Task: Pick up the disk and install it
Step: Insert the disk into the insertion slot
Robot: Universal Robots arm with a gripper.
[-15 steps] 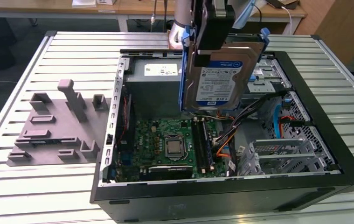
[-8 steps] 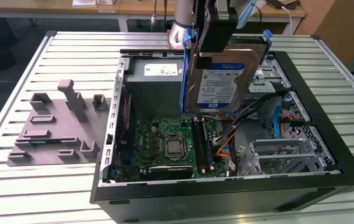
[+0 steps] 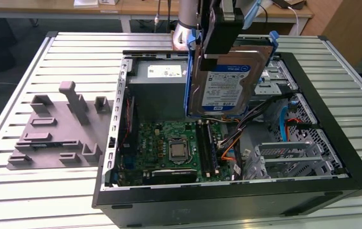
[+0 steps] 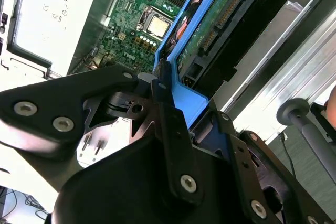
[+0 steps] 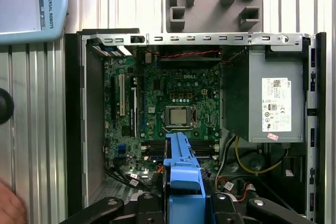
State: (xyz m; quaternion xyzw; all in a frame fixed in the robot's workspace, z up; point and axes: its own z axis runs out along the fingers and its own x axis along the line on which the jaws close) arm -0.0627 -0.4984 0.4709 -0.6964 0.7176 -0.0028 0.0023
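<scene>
The disk (image 3: 226,86), silver with a white-and-blue label and a blue carrier frame, hangs on edge above the open computer case (image 3: 333,138), over the space between the motherboard and the drive bays. My gripper (image 3: 222,50) is shut on its upper edge and it touches nothing else. In the second wrist view the black fingers (image 4: 167,103) clamp the blue frame, and the disk is seen edge-on. In the first wrist view the blue frame of the disk (image 5: 181,163) sticks out from the gripper (image 5: 181,203) over the motherboard.
Inside the case lie the green motherboard (image 3: 174,148), the grey power supply box (image 3: 160,78) and metal drive bays (image 3: 295,155) at the exterior view's right. A grey fixture plate (image 3: 56,131) lies on the slatted table (image 3: 28,191). A hand (image 5: 9,208) shows at the table's edge.
</scene>
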